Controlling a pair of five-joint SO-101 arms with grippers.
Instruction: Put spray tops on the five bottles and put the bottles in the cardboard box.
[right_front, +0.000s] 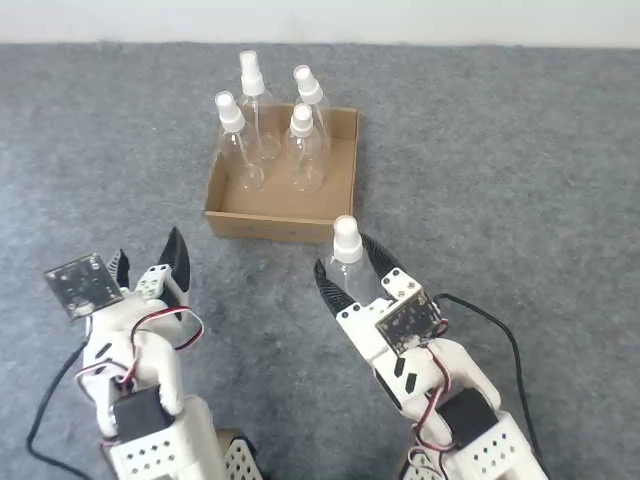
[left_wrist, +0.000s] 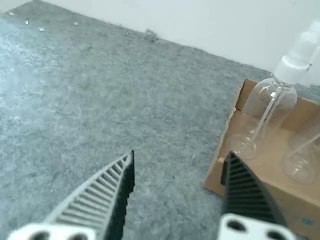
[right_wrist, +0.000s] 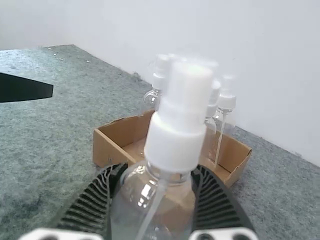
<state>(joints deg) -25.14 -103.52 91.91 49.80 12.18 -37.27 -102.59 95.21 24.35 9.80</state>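
The cardboard box (right_front: 280, 225) stands on the grey carpet and holds several clear bottles (right_front: 300, 150), each with a white spray top. A fifth bottle with a spray top (right_front: 346, 245) is upright just in front of the box's front right corner, with my right gripper (right_front: 342, 252) shut on its body. In the right wrist view this bottle (right_wrist: 172, 130) stands between the black fingers (right_wrist: 95, 200), with the box (right_wrist: 107, 145) beyond it. My left gripper (right_front: 148, 245) stands open over bare carpet to the front left of the box; its own view has the gripper (left_wrist: 180, 155) beside the box (left_wrist: 222, 165) and a bottle (left_wrist: 272, 100).
Grey carpet (right_front: 500, 150) surrounds the box on all sides, with a white wall behind. A black cable (right_front: 500, 330) trails from the right arm. A dark finger of the other arm (right_wrist: 25, 87) shows in the right wrist view.
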